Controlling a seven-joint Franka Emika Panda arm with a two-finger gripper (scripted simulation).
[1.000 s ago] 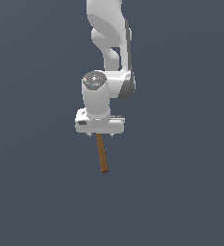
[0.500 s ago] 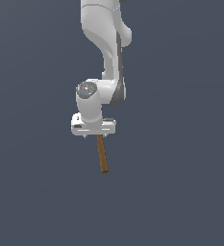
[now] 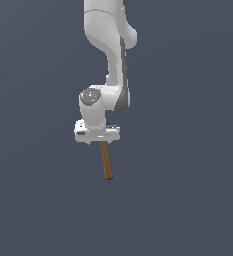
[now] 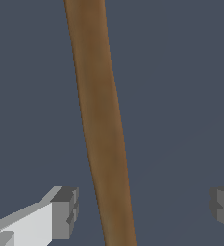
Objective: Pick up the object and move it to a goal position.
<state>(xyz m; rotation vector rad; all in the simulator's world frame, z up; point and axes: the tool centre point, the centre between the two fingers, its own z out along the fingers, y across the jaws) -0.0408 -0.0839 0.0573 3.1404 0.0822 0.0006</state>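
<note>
Brown wooden rod (image 3: 106, 161) lies on the dark counter (image 3: 188, 200), running from under the white gripper (image 3: 97, 140) toward five o'clock. In the wrist view the rod (image 4: 101, 125) passes between the wide-open jaws, touching neither finger (image 4: 63, 211).

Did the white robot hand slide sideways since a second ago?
Yes. The gripper has slid toward the exterior view's left, while the brown rod stays in the same spot under it.
</note>
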